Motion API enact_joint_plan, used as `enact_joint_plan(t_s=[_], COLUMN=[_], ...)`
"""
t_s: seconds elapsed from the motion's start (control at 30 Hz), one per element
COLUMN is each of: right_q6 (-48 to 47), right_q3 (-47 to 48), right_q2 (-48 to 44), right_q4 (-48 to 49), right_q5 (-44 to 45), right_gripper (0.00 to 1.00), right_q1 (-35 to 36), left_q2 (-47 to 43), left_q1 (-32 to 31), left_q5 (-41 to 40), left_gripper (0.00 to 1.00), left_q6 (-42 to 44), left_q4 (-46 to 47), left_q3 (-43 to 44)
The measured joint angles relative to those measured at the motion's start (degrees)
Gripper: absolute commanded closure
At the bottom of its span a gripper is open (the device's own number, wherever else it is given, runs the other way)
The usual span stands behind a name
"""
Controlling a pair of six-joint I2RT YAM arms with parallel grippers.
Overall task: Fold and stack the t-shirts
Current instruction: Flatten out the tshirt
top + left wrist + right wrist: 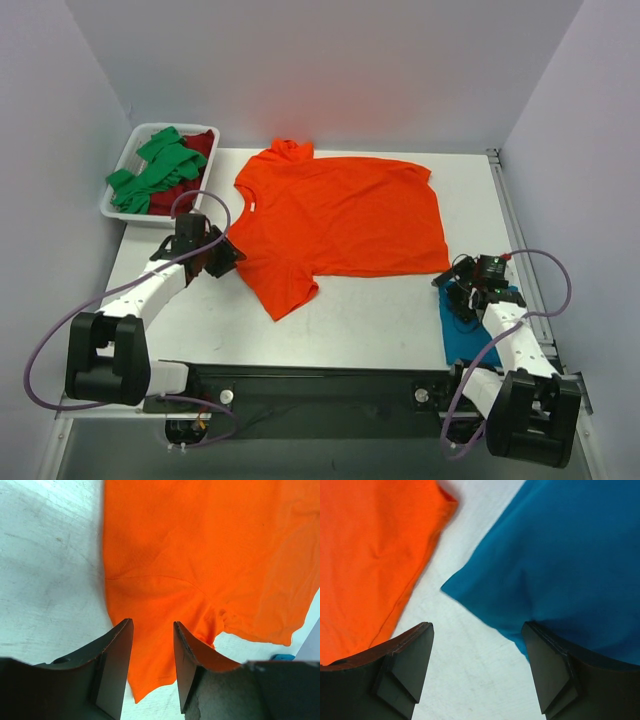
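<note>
The bright orange t-shirt (340, 215) lies spread flat on the table's middle, collar to the far left. My left gripper (222, 258) is open just over its near-left sleeve; orange cloth (200, 545) shows between the jaws of that gripper (152, 630), nothing gripped. The teal blue t-shirt (462, 340) lies folded at the near right. My right gripper (458, 290) is open and empty (477, 635) over bare table between the orange hem (365, 555) and the teal shirt (570, 555). The green t-shirt (160, 170) and dark red t-shirt (204, 146) lie crumpled in the tray.
The white tray (130, 217) stands at the far left corner. A metal rail (515, 230) runs along the table's right edge. Grey walls enclose the left, back and right sides.
</note>
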Motion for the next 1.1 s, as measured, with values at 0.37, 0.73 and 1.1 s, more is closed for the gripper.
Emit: enact_joint_plan(t_s=[0.37,0.73,1.1], right_q6=[-4.7,-8.0,-7.2], right_q3=[-0.3,3.3,16.4], right_q2=[1.2,1.1,11.3], right_q4=[-1.4,-5.6,-6.6], right_q5=[-1.3,-3.8,-0.3], right_gripper=[0.26,0.26,0.36], right_q1=[-11.5,-11.9,-0.9], left_q2=[-0.3,-0.2,8.6], left_q1=[0.0,0.0,-1.6], left_q5=[0.0,-2.9,-7.4], left_gripper=[0.52,0.52,0.51], left_q6=[0.0,-0.1,-1.9], left_q4=[0.2,-0.1,0.3], left_q3=[-1.3,-1.7,1.0])
